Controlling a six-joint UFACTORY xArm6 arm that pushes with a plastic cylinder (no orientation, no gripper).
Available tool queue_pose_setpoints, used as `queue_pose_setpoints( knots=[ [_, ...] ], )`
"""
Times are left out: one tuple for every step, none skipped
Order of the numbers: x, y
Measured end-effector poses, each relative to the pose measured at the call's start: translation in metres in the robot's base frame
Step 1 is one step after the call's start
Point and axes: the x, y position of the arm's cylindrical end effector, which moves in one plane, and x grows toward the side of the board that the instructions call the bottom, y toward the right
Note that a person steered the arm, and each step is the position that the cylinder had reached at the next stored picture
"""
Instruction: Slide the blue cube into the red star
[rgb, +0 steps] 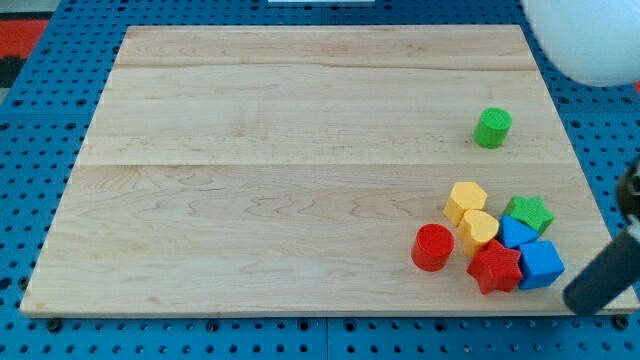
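The blue cube (541, 264) sits near the board's bottom right corner, touching the red star (496, 267) on its left. My tip (577, 298) is the lower end of a blurred dark rod that enters from the view's right. It lies just right of and below the blue cube, at the board's edge. I cannot tell if it touches the cube.
A second blue block (516, 232), a green star (529, 213), a yellow hexagon (466, 201) and a yellow heart-like block (479, 230) crowd just above the pair. A red cylinder (433, 247) stands left of the star. A green cylinder (492, 128) stands alone higher up. The white arm body (585, 40) fills the top right corner.
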Motion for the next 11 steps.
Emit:
queue_pose_setpoints(
  knots=[
    [0.000,0.025],
    [-0.001,0.025],
    [-0.018,0.025],
    [-0.025,0.025],
    [-0.025,0.019],
    [-0.025,-0.004],
    [-0.024,-0.016],
    [-0.024,-0.021],
    [-0.024,-0.021],
    [-0.025,-0.027],
    [-0.032,-0.039]
  ],
)
